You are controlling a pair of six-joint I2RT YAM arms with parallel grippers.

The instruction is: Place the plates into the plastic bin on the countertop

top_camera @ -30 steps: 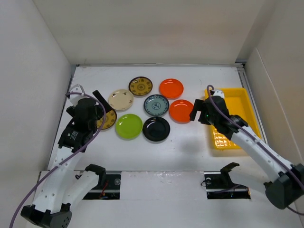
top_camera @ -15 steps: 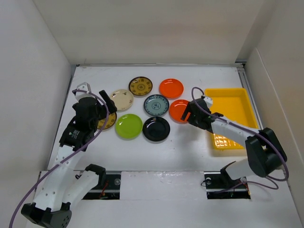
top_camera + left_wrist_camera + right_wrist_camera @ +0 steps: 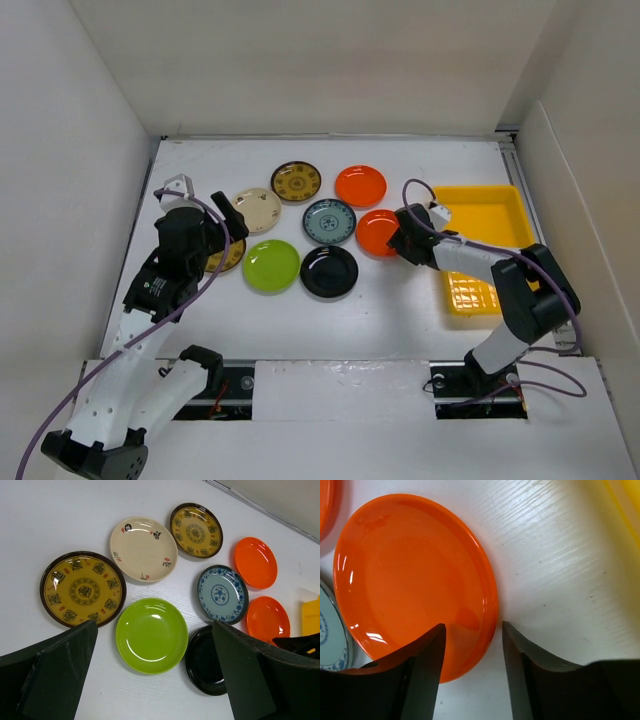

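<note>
Eight plates lie on the white countertop (image 3: 400, 300): two orange (image 3: 360, 185) (image 3: 376, 232), lime green (image 3: 271, 266), black (image 3: 329, 271), cream (image 3: 255, 210), teal patterned (image 3: 329, 221), and two brown-and-yellow (image 3: 296, 181) (image 3: 228, 258). The yellow plastic bin (image 3: 490, 215) stands at the right with no plate showing in it. My right gripper (image 3: 400, 240) (image 3: 472, 630) is open and low, with one finger over the nearer orange plate (image 3: 410, 580) and the other outside its right rim. My left gripper (image 3: 225, 225) (image 3: 154, 627) is wide open and empty, hovering above the left brown-and-yellow plate.
White walls close in the left, back and right sides. The right arm's forearm lies across the bin's left edge. The plates lie close together, some nearly touching. A metal rail (image 3: 330, 375) runs along the far edge.
My right arm has come down at the nearer orange plate's right rim. My left gripper has shifted slightly to the right.
</note>
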